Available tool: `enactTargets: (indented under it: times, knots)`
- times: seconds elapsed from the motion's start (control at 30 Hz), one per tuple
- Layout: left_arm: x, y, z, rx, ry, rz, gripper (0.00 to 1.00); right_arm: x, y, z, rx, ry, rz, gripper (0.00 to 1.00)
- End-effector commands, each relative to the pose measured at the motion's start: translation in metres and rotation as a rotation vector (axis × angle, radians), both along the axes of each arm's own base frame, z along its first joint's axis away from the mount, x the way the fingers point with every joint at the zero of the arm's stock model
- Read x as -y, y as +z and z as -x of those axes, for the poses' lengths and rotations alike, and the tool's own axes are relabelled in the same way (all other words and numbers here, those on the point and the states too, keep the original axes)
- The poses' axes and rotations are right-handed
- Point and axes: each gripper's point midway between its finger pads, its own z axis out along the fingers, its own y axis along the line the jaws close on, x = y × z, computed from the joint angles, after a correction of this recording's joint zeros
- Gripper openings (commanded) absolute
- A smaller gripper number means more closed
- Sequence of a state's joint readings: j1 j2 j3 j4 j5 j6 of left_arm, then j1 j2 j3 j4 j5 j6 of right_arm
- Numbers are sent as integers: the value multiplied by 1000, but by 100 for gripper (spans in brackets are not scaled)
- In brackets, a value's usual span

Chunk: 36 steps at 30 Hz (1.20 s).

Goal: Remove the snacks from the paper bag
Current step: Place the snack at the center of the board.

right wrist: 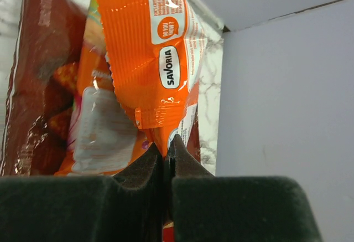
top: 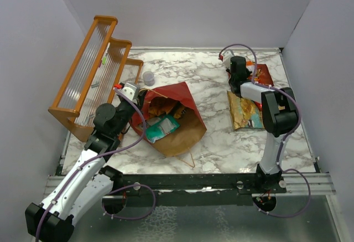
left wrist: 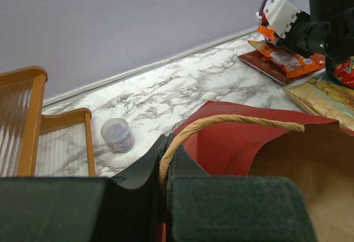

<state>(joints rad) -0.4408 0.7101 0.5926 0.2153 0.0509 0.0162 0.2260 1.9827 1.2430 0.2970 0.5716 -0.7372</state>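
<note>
The dark red paper bag lies on its side in the middle of the table, its brown mouth facing the near right. A teal packet and other snacks show inside the mouth. My left gripper is shut on the bag's twine handle at the bag's left edge. At the far right, my right gripper is shut on the bottom edge of an orange packet, just above the dark red Doritos bag. A large orange-yellow chip bag lies nearer, beside a small red packet.
An orange wooden rack stands at the far left, close to my left arm. A small clear jar sits between the rack and the bag. Grey walls close in the table at the back and on both sides.
</note>
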Motion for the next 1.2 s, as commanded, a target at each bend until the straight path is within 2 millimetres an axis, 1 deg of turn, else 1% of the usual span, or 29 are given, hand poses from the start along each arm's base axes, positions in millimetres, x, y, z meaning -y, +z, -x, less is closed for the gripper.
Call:
enactTargets:
  times: [0.0, 0.13, 0.2, 0.27, 0.33, 0.4, 0.47, 0.53, 0.63, 0.7, 0.8, 0.87, 0.9, 0.97, 1.03, 1.1, 1.17]
  knots:
    - [-6, 10, -3, 23, 36, 4, 0, -7, -19, 11, -41, 7, -38, 1]
    - [-6, 10, -3, 23, 36, 5, 0, -17, -42, 13, -109, 38, -87, 1]
    - [-7, 11, -3, 24, 38, 4, 0, -24, -48, 12, -125, 70, -113, 2]
    - [-7, 10, -3, 23, 41, 4, 0, -31, -48, 11, -124, 100, -141, 7]
    - [-7, 11, -3, 24, 41, 4, 0, -37, -44, 10, -120, 119, -181, 15]
    - [-7, 11, -3, 25, 41, 4, 0, -43, -35, 10, -107, 139, -214, 23]
    - [-7, 11, -3, 25, 41, 4, 0, -47, -23, 12, -78, 152, -255, 37]
    - [-7, 11, -2, 24, 40, 5, 0, -51, -6, 14, -45, 162, -296, 48]
    - [-7, 12, -2, 27, 38, 7, 0, -57, 24, 22, 17, 179, -373, 58]
    - [-8, 12, -1, 26, 38, 8, 0, -62, 47, 29, 69, 198, -440, 62]
    - [-8, 13, -1, 29, 37, 13, 0, -77, 80, 46, 136, 270, -565, 67]
    - [-7, 14, 0, 31, 33, 14, 0, -96, 97, 63, 166, 363, -676, 69]
    - [-7, 14, 0, 31, 31, 15, 0, -108, 110, 75, 187, 430, -742, 69]
    - [-7, 15, 0, 33, 32, 16, 0, -133, 120, 100, 192, 571, -853, 69]
    - [-7, 14, 1, 32, 32, 15, 0, -155, 122, 127, 181, 717, -930, 69]
    - [-7, 16, 2, 37, 32, 18, 0, -176, 125, 155, 158, 845, -981, 69]
    - [-8, 16, 2, 39, 34, 18, 0, -198, 132, 184, 143, 983, -993, 69]
